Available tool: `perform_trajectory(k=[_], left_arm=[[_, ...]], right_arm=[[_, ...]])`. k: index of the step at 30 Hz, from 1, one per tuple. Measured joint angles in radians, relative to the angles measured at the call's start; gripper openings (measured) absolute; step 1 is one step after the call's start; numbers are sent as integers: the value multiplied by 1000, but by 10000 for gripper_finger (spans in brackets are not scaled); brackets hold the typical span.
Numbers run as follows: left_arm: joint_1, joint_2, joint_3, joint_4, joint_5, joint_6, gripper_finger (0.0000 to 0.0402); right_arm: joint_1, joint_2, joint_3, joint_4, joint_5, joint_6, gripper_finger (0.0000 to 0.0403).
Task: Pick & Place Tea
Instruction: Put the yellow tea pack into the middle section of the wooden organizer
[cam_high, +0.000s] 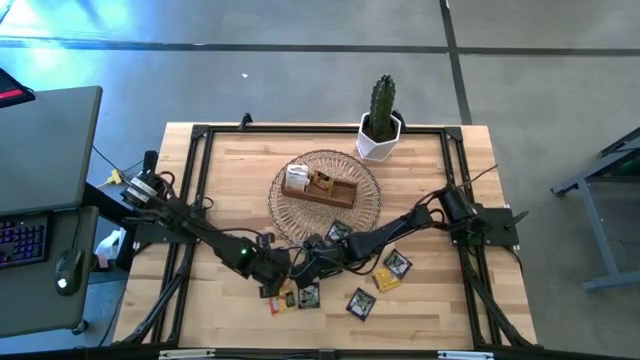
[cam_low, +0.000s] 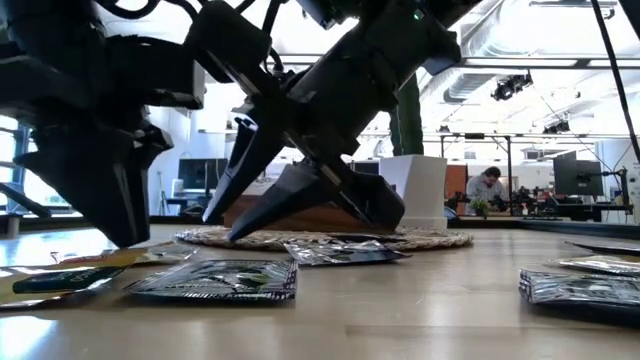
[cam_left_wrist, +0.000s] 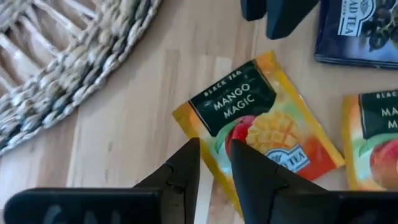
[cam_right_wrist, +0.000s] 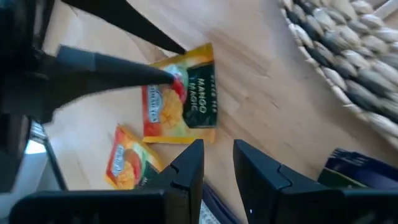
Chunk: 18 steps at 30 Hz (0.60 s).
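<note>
I see two dark robot arms (cam_high: 195, 225). There is one round woven wicker mat (cam_high: 365, 205) with one brown wooden box (cam_high: 322, 188) on it. There is one green cactus (cam_high: 382, 103) in one white pot (cam_high: 380, 143). On the one light wooden table (cam_high: 440, 320) I count about seven small flat square tea packets (cam_high: 360, 302). Four are dark and three are yellow-orange.

Both arms are matte black, built of slim tubular links with bulkier joint housings. Black cables loop along each arm. A small green indicator light glows on the left arm (cam_high: 243, 253). Fingers are dark, tapered wedges.
</note>
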Motion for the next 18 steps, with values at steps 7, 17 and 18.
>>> perform_trajectory(k=[7, 17, 18], left_arm=[[-1, 16, 8, -45, -51, 42, 88], [-82, -112, 39, -99, -89, 4, 88], [-100, -115, 39, -114, -90, -30, 88]], right_arm=[[10, 2, 0, -15, 44, 14, 83], [4, 2, 0, -26, 55, 7, 83], [2, 2, 0, -25, 55, 7, 83]])
